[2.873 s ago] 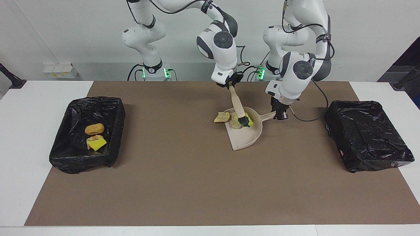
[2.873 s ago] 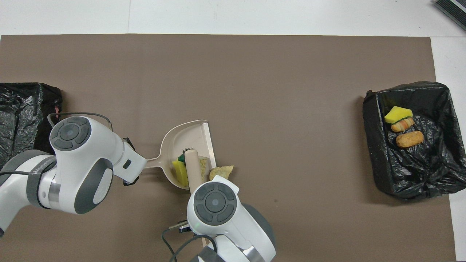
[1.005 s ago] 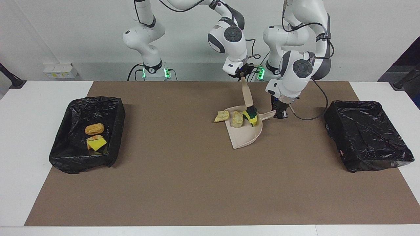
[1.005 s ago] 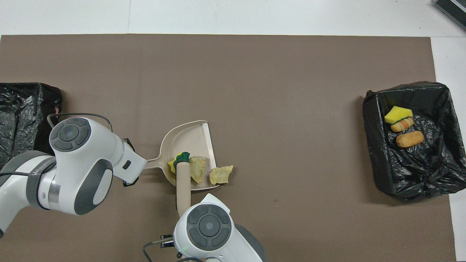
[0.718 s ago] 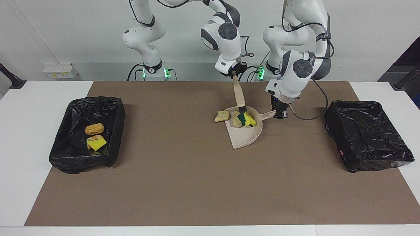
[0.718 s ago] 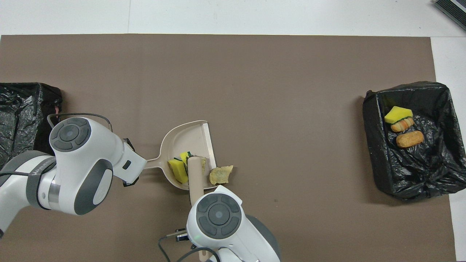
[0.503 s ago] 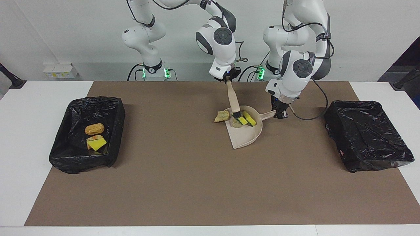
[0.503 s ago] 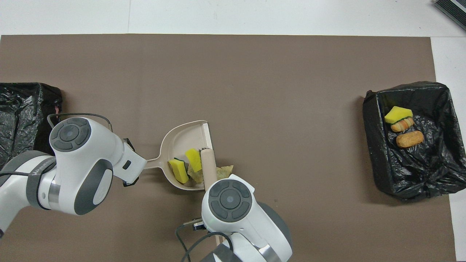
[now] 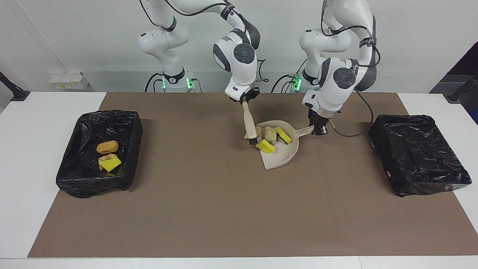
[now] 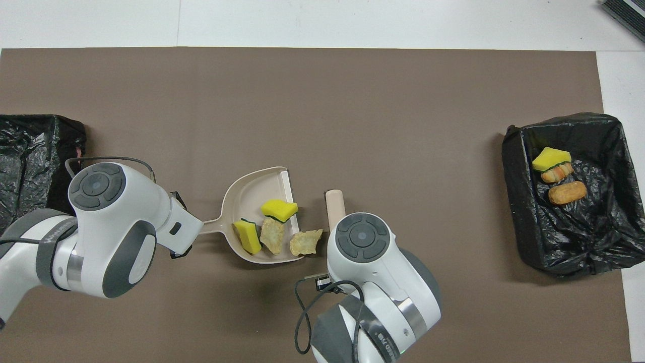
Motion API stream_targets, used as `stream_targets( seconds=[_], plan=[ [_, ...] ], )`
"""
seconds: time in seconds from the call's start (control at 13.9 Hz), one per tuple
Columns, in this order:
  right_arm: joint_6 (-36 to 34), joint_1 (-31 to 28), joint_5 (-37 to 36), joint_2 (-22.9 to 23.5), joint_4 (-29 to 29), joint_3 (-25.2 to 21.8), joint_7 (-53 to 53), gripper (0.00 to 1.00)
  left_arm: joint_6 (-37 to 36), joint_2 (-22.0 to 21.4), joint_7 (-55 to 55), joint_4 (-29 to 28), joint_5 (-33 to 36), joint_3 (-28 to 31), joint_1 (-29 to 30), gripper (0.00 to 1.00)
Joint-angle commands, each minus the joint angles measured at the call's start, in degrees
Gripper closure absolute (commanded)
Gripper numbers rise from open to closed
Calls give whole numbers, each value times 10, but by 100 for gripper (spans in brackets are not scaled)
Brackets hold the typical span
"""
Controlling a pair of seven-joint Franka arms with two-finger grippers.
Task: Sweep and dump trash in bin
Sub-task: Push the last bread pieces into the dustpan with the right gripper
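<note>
My right gripper (image 9: 244, 98) is shut on the top of the beige brush (image 9: 248, 123). Its black bristles are down on the mat just outside the mouth of the beige dustpan (image 9: 279, 157). My left gripper (image 9: 319, 129) is shut on the dustpan's handle. In the pan lie a yellow sponge (image 10: 246, 237) and a tan lump (image 10: 272, 235). A second yellow sponge (image 10: 278, 209) sits on the pan's lip. Another tan lump (image 10: 305, 243) lies on the mat at the lip, next to the brush. The bin (image 9: 123, 123) at the right arm's end holds three scraps (image 9: 108, 155).
A second bin lined in black (image 9: 418, 153) stands at the left arm's end of the table. Everything rests on a brown mat (image 9: 209, 209) with white table around it.
The right gripper swung the brush out of the pan toward the right arm's end. One yellow sponge was dragged from deep in the pan to its lip. The left arm held still.
</note>
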Motion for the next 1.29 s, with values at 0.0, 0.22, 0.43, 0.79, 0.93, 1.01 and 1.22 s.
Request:
stream_targets(
  seconds=[0.0, 0.22, 0.43, 0.79, 0.93, 1.01, 1.22],
  plan=[
    [5, -13, -37, -7, -35, 6, -14, 100, 11, -21, 7, -22, -6, 2, -2, 100],
    [24, -26, -42, 12, -38, 6, -14, 100, 11, -21, 7, -23, -6, 2, -2, 100],
    [70, -9, -39, 49, -36, 11, -7, 100, 22, -21, 17, -27, -6, 2, -2, 100],
    [103, 30, 41, 69, -7, 11, -7, 100, 23, -22, 68, -31, -1, 3, 1, 100],
    [97, 45, 61, 81, 22, 11, -7, 100, 24, -23, 65, -31, -1, 3, 1, 100],
    [93, 48, 73, 88, 38, 11, -7, 100, 24, -24, 63, -32, -1, 3, 1, 100],
    [87, 64, 100, 95, 68, 11, -3, 100, 22, -24, 61, -32, -1, 3, 3, 100]
  ],
)
